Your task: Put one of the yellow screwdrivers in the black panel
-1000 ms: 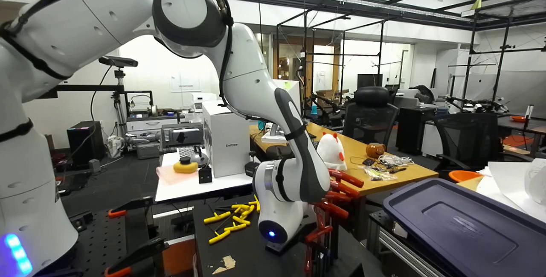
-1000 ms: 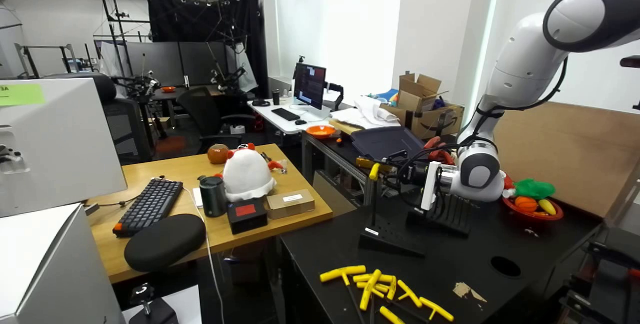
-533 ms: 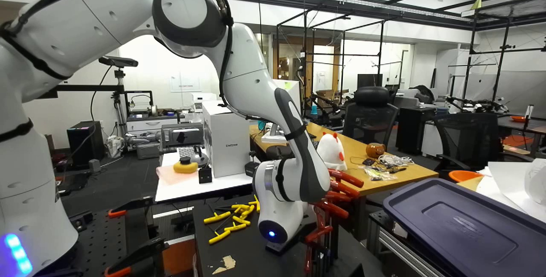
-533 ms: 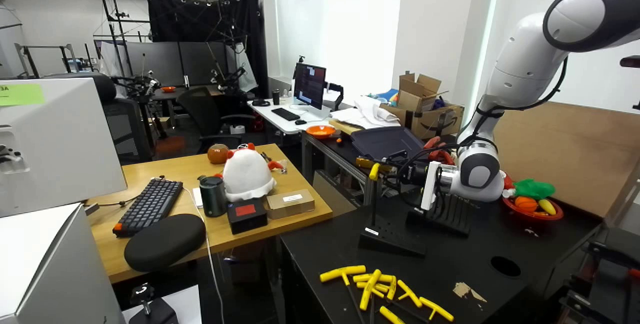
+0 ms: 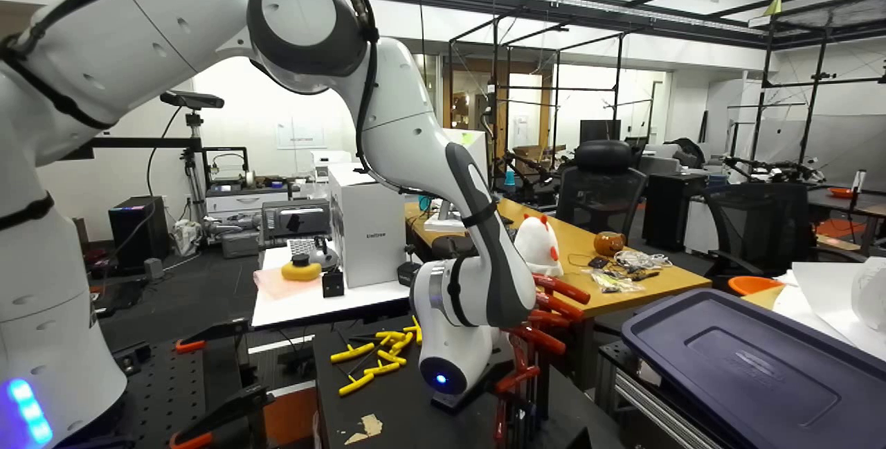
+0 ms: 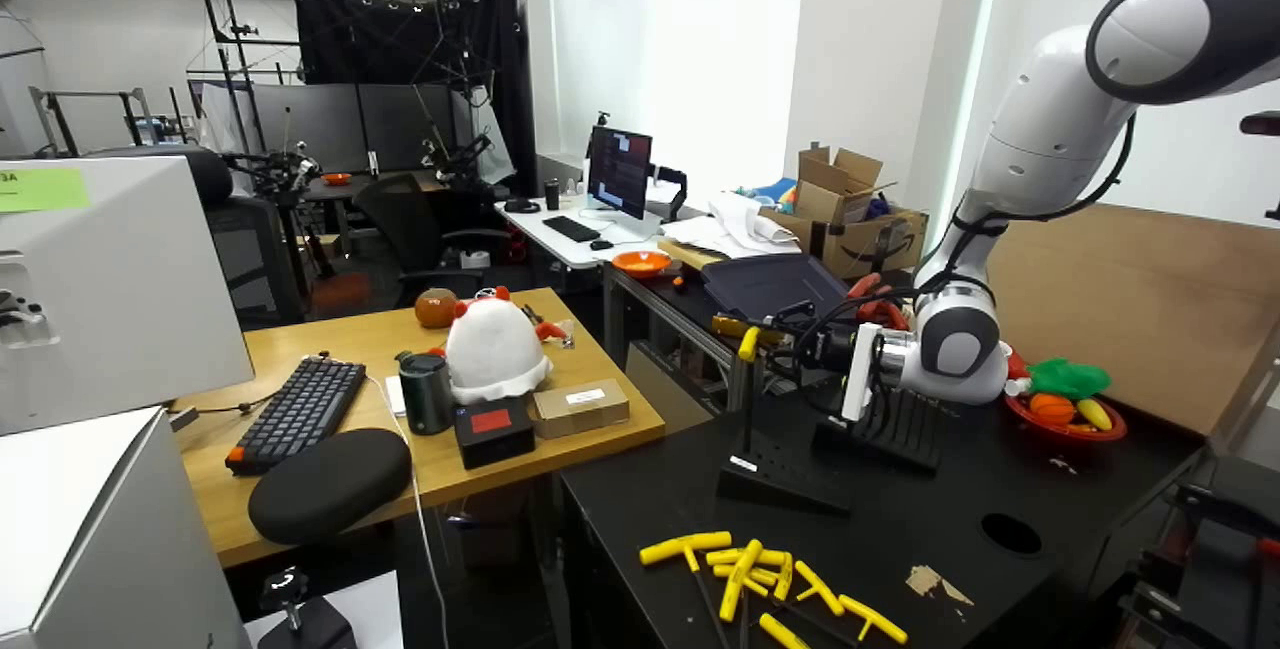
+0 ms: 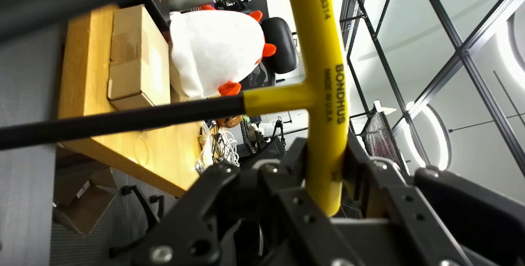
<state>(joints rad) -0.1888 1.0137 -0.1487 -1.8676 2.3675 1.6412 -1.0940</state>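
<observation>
My tool (image 7: 327,155) grips a yellow T-handle hex key (image 7: 318,94), upright at the left end of the black panel (image 6: 785,487) in an exterior view; I judge picking done, can't tell if it's seated, and release remains.

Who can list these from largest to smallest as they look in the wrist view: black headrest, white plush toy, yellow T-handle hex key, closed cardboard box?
1. Yellow T-handle hex key (nearest the camera, which enlarges it)
2. White plush toy
3. Closed cardboard box
4. Black headrest
</observation>
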